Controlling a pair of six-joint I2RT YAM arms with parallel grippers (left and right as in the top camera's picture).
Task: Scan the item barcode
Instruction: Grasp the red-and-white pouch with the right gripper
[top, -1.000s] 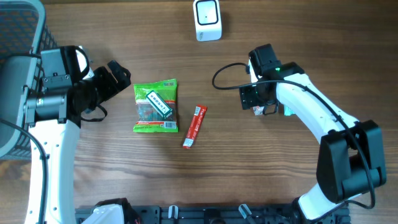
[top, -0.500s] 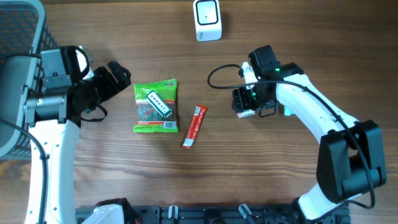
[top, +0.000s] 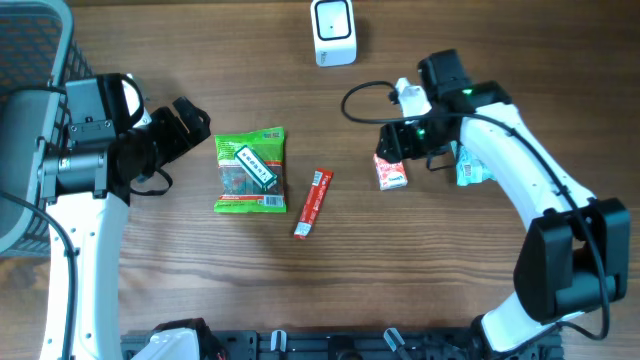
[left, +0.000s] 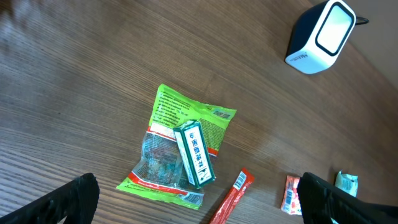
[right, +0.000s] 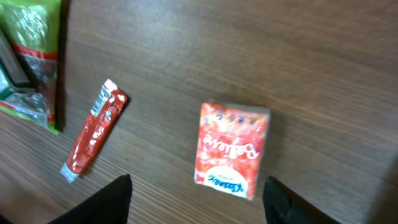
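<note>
A small red packet (top: 390, 172) (right: 233, 149) lies flat on the wooden table, printed face up. My right gripper (top: 402, 141) (right: 198, 190) hovers just above and behind it, open, with nothing between its fingers. The white barcode scanner (top: 333, 30) (left: 320, 36) stands at the table's far edge. A green snack bag (top: 250, 172) (left: 177, 146) with a green box (top: 256, 167) (left: 194, 154) on top lies left of centre, and a red stick pack (top: 313, 202) (right: 93, 134) beside it. My left gripper (top: 190, 125) (left: 199, 194) stays open left of the bag.
A teal packet (top: 470, 165) (left: 347, 183) lies right of the red packet, under the right arm. A grey mesh basket (top: 30, 60) stands at the far left edge. A black cable loops near the right wrist.
The right gripper carried the red packet leftward, let it go onto the table and rose away toward the back. The left arm has not moved.
</note>
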